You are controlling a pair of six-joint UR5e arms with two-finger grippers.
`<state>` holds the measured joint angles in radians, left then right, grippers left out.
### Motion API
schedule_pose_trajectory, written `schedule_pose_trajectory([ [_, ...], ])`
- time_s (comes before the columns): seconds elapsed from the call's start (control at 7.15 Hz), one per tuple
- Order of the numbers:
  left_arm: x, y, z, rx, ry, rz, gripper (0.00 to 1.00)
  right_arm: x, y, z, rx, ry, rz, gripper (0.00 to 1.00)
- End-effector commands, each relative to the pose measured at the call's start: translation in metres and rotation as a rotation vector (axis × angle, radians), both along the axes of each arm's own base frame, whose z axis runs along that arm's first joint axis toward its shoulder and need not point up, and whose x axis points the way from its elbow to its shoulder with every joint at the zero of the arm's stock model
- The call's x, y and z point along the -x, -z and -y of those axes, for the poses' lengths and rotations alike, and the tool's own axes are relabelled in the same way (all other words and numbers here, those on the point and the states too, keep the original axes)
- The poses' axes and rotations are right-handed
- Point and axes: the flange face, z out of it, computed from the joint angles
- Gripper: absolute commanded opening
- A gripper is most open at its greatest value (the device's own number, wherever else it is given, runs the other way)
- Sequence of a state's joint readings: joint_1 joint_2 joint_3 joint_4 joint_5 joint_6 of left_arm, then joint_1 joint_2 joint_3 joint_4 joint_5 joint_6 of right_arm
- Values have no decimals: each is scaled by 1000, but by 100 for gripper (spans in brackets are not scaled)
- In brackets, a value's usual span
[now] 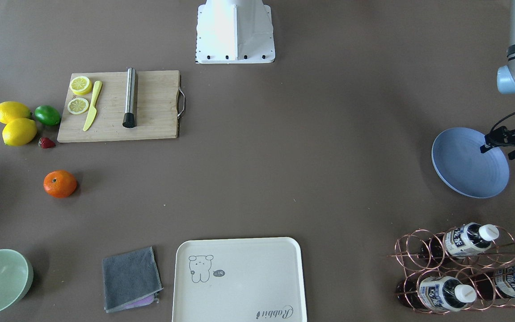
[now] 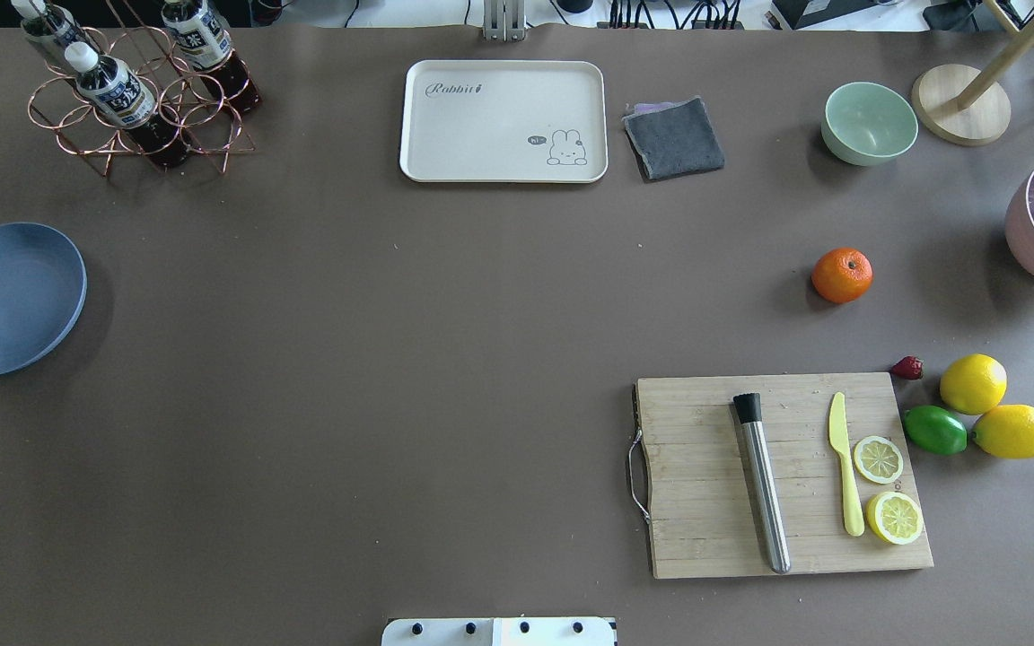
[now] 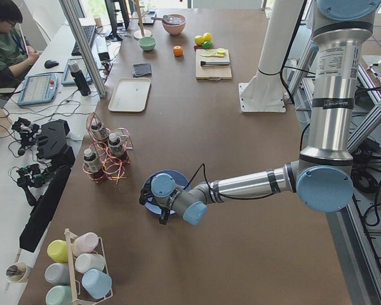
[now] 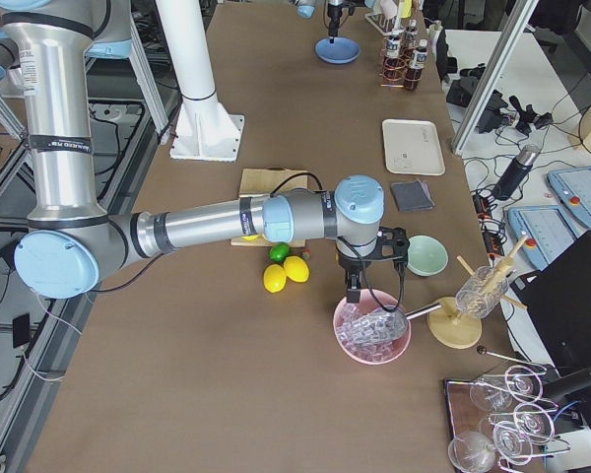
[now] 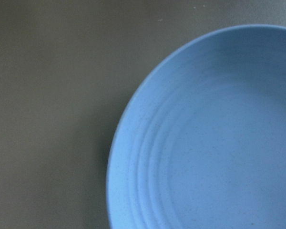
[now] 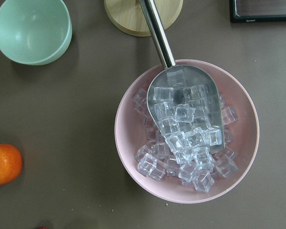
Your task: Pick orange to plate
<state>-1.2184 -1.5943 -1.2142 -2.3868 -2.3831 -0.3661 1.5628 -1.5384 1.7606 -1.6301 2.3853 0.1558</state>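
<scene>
The orange [image 2: 841, 274] rests alone on the brown table, between the pale-green bowl and the cutting board. It also shows at the left edge of the right wrist view as the orange [image 6: 4, 164]. The light-blue plate [image 2: 10, 301] lies flat at the opposite end of the table and fills the left wrist view as the plate [image 5: 219, 143]. My left gripper [image 1: 486, 146] hovers over the plate's rim; it is open, though whether it is moving I cannot tell. My right gripper [image 4: 353, 291] hangs above a pink bowl of ice, a short way from the orange; it is open.
A pink bowl [image 6: 128, 143] with ice cubes and a metal scoop sits under the right wrist, beside the green bowl [image 2: 870, 123]. A cutting board [image 2: 705, 484] carries a knife, a muddler and lemon slices; lemons, a lime and a strawberry lie beside it. A cream tray [image 2: 503, 121], a grey cloth and a bottle rack [image 2: 135, 99] line the far edge.
</scene>
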Motion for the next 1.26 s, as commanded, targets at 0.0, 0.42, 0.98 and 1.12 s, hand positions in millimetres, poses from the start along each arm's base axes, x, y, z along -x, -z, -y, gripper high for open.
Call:
schedule_pose_trajectory([
  [0.0, 1, -9, -7, 12, -6, 4, 84, 5, 2, 1, -1, -9, 3, 100],
  [0.42, 2, -7, -8, 18, -3, -2, 0, 5, 2, -1, -13, -10, 4, 100],
  [0.98, 25, 13, 1, 115, 40, -130, 0, 5, 4, -2, -19, -10, 4, 100],
  [1.12, 29, 34, 7, 122, 42, -187, 0, 5, 13, -2, -39, -9, 4, 100],
])
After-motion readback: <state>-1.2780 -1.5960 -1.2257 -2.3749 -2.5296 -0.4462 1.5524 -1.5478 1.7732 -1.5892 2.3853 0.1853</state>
